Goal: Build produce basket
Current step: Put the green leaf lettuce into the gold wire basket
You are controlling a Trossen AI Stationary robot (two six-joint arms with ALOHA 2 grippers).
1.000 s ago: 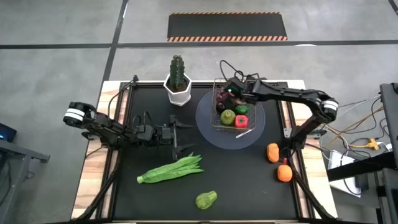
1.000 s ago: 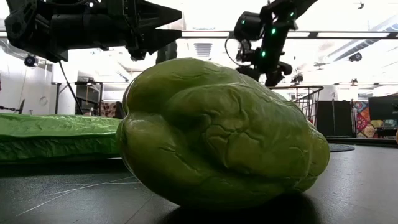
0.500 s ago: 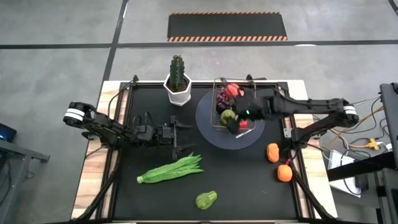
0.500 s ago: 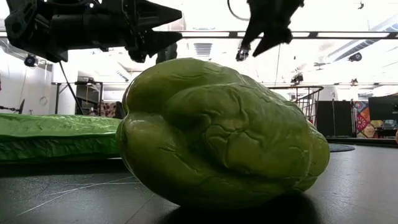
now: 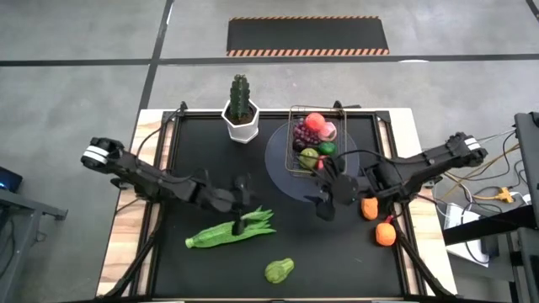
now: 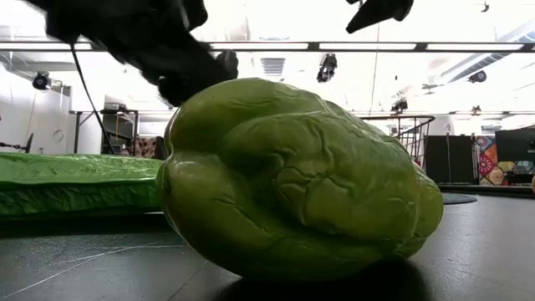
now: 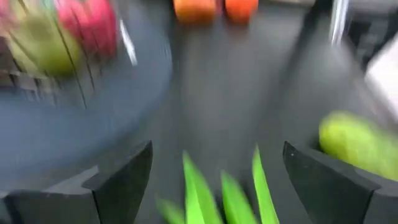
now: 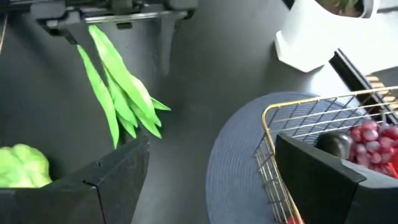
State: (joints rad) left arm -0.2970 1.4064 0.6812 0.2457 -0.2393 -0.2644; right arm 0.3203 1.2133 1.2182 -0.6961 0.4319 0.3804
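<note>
left claw (image 5: 242, 220) now over beans (image 5: 231, 229) | right claw (image 5: 324, 202) off basket (image 5: 313, 145)

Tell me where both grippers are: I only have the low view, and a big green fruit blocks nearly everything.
Observer: The left gripper hovers open over the tips of the green beans.
Operator: And the right one?
Observer: The right gripper is open and empty at the edge of the grey plate, outside the basket.
Operator: What is not yet in the basket?
Observer: The beans, two oranges and your green fruit.
</note>
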